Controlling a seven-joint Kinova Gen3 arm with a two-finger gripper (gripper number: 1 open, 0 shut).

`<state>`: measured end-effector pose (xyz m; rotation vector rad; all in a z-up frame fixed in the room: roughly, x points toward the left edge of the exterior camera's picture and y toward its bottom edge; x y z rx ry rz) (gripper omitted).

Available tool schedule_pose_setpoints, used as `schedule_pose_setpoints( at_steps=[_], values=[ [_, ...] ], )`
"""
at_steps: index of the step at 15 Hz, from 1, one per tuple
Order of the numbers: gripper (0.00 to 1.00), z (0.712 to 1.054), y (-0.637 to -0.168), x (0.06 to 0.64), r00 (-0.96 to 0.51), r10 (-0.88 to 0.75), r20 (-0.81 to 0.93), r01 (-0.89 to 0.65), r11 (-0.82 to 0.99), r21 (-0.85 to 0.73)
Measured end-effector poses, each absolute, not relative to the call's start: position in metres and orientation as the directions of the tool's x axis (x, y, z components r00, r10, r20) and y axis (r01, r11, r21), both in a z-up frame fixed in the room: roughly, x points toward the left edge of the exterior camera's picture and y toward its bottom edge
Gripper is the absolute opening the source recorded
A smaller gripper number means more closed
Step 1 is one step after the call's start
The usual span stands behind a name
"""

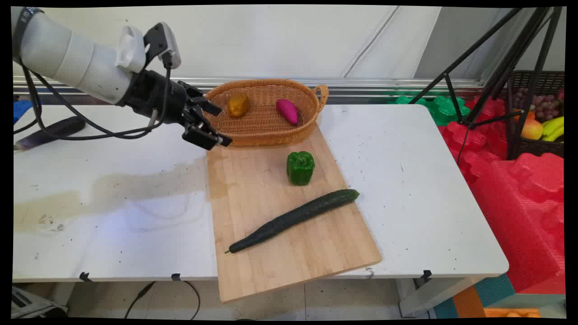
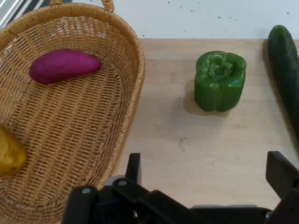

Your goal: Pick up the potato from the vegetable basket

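The gripper (image 1: 216,126) hung spread and empty just beside the wicker basket's (image 1: 253,134) near-left rim.

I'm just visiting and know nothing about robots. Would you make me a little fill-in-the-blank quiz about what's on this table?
1. The wicker basket holds a yellow potato and a ____ sweet potato.
2. The green pepper stands on the wooden ____.
3. The long cucumber lies nearer the table's front edge than the ____.
4. The gripper hangs open beside the basket's ____ end.

Missing words: purple; cutting board; pepper; left
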<state>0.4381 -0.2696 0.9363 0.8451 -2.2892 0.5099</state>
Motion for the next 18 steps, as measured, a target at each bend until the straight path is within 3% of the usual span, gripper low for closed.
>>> schedule_pose_setpoints(
  at_steps=[7, 12, 18],
  values=[
    [1.0, 0.954, -0.288, 0.45, -0.51, -0.484, 0.711, -0.775, 0.618, -0.135],
    [1.0, 0.965, -0.336, 0.452, -0.44, -0.537, 0.719, -0.859, 0.485, -0.164],
    [1.0, 0.954, -0.392, 0.444, -0.378, -0.614, 0.693, -0.917, 0.351, -0.189]
  ],
)
